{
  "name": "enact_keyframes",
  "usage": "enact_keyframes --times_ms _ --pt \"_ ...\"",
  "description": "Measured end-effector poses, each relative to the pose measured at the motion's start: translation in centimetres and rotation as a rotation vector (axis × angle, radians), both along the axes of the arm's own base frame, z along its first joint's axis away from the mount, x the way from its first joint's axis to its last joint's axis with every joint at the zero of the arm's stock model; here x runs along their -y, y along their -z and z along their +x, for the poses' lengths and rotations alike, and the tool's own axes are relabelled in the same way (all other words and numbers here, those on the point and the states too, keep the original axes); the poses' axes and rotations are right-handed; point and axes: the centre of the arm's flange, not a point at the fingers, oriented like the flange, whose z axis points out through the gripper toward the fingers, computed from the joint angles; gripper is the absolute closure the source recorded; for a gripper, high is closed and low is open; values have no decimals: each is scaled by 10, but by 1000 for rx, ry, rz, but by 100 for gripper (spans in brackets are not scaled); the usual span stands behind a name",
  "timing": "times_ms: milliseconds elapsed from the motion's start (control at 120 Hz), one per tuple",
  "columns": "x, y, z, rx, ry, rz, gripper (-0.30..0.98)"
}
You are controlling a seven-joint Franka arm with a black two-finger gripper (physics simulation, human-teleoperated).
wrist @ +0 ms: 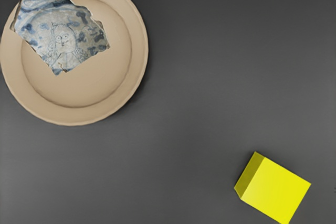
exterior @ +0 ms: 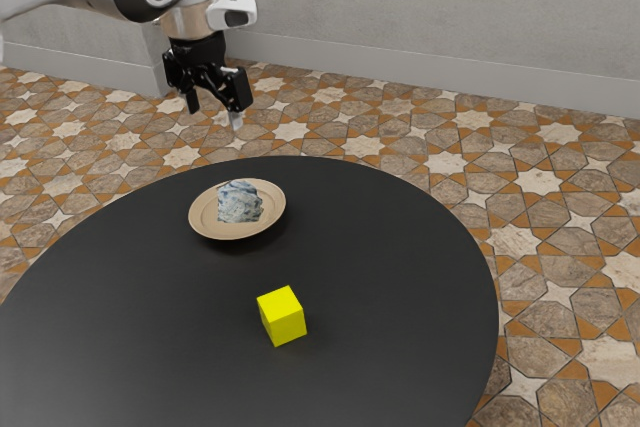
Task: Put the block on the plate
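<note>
High above the far side of the table in the exterior view, my gripper (exterior: 214, 109) is open, its two fingers apart with nothing between them. The yellow block (exterior: 282, 316) rests on the table, apart from the plate (exterior: 207, 228), which is tan and round. In the wrist view the block (wrist: 276, 191) shows a bright top and a darker side, and the plate (wrist: 137, 61) lies away from it across bare tabletop.
A blue-and-white patterned broken piece (exterior: 239, 202) sits on the plate; its drawn surface (wrist: 63, 32) covers part of the plate's inner area. The round black table (exterior: 400, 277) has a curved edge, with tiled floor beyond.
</note>
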Motion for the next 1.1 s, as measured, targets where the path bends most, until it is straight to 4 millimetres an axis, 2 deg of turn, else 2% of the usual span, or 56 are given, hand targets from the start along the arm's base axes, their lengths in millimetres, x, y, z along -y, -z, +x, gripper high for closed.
enact_keyframes --times_ms 108,242,433,567,625,692,775,883,975,1100 --pt "0 0 0 0 3 1 0" --pt "0 28 12 -34 -9 10 0" --pt "13 128 55 -106 -63 -29 0" --pt "28 187 75 -119 -131 -62 0" --pt "34 209 81 -117 -172 -80 0" --pt "43 224 86 -103 -221 -102 0" --pt "52 239 84 -99 -287 -121 0" --pt "73 256 76 -99 -371 -148 0" --pt "74 273 64 -118 -483 -169 0" --pt "74 293 36 -149 -615 -174 0"
